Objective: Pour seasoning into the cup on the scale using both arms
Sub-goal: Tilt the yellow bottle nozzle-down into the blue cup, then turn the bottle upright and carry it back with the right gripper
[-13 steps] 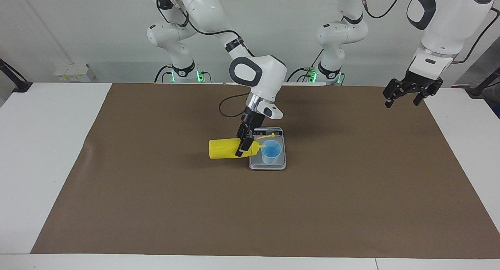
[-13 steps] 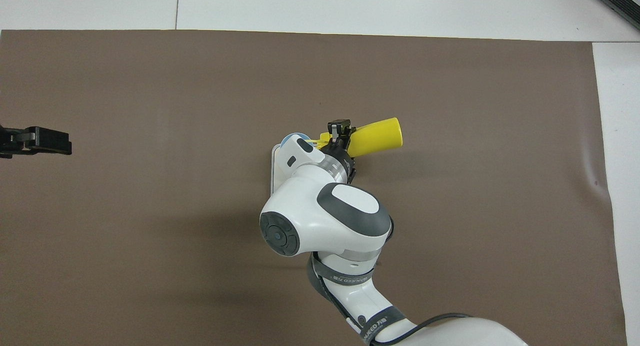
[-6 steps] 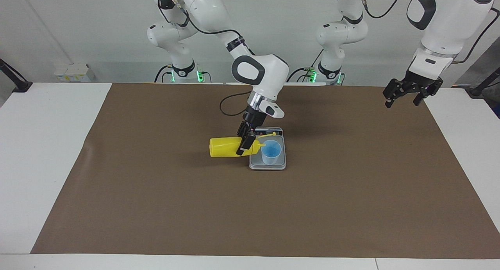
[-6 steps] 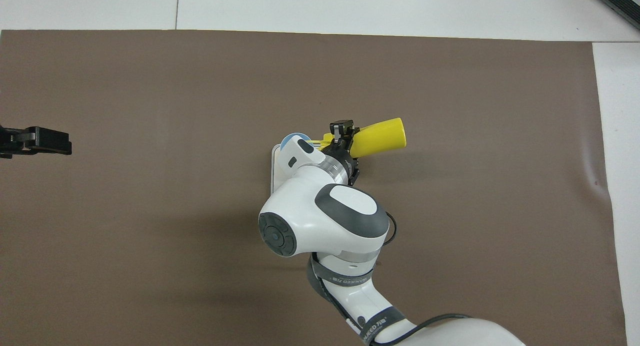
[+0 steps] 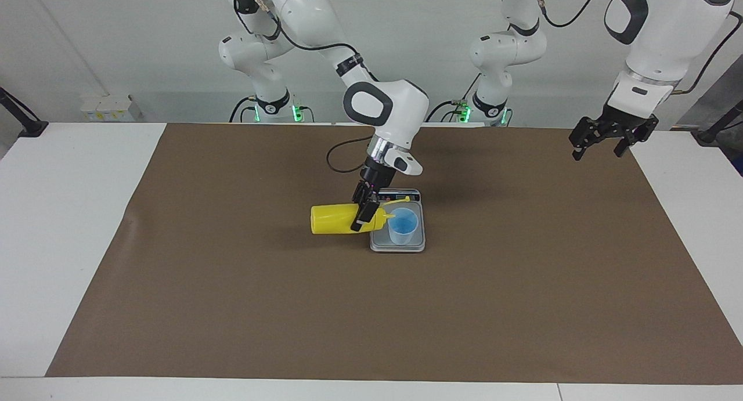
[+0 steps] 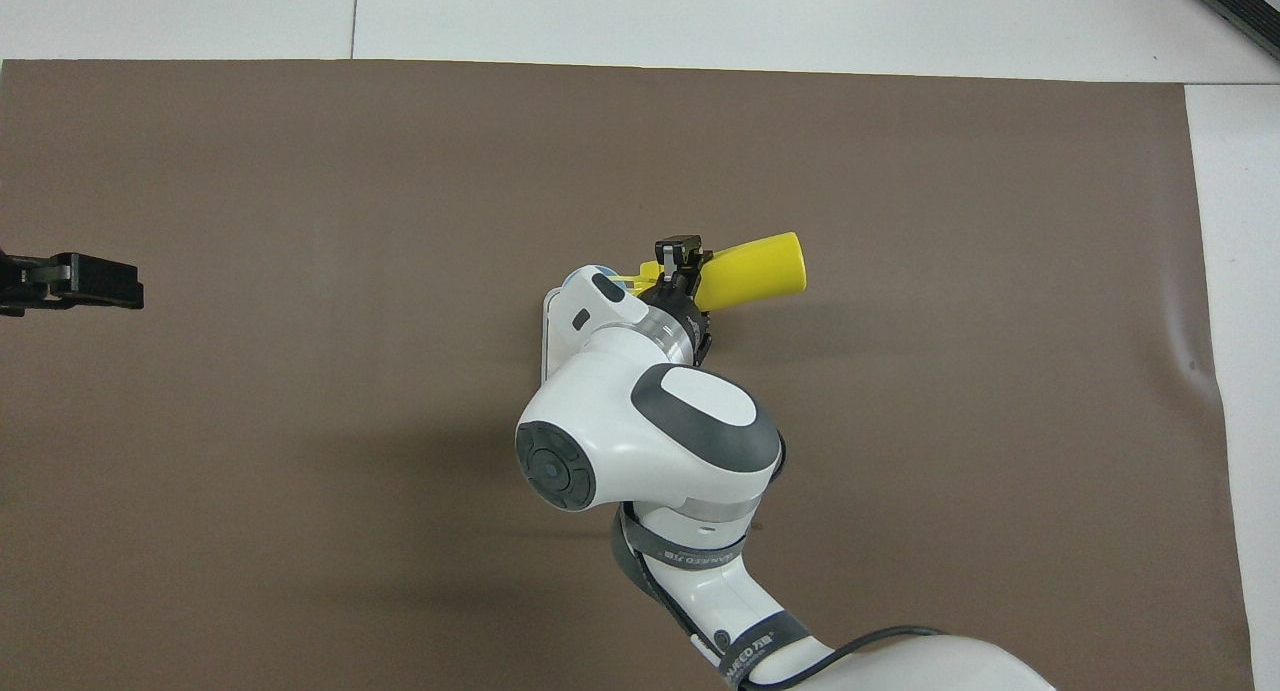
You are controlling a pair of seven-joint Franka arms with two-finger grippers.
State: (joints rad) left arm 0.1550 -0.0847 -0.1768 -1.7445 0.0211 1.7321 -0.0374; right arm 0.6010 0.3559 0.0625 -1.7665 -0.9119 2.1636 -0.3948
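Facing view: your right gripper point(image 5: 365, 213) is clamped on the seasoning bottle point(image 5: 334, 219), held sideways with its nozzle at the rim of the cup point(image 5: 403, 226).
The cup stands on the scale point(image 5: 398, 244); your left gripper point(image 5: 598, 143) waits open over the mat's point(image 5: 232, 296) edge.
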